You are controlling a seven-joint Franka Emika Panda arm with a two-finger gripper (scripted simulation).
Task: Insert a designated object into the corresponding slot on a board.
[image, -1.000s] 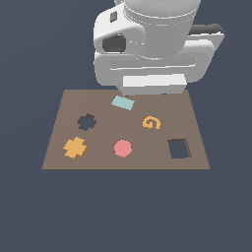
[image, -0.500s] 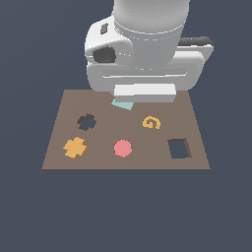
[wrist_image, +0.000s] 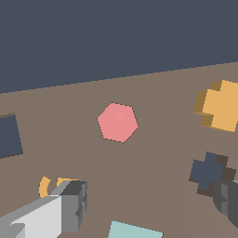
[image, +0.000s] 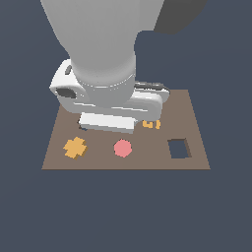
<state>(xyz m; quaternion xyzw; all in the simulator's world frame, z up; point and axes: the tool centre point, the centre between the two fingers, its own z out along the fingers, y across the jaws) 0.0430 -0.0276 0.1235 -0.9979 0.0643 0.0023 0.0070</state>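
In the exterior view, the orange cross [image: 75, 147] is lying at the board's [image: 197, 125] left near corner, untouched. The pink piece [image: 122, 148] is sitting beside it, the square cut-out [image: 179, 148] rightmost. The jaws are standing released above the board; the wrist view shows the cross-shaped slot [wrist_image: 209, 173].

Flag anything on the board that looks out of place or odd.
Nothing looks damaged or spilled. The orange cross lies flat on the board, outside its cross slot. The hand hangs open above, holding nothing.
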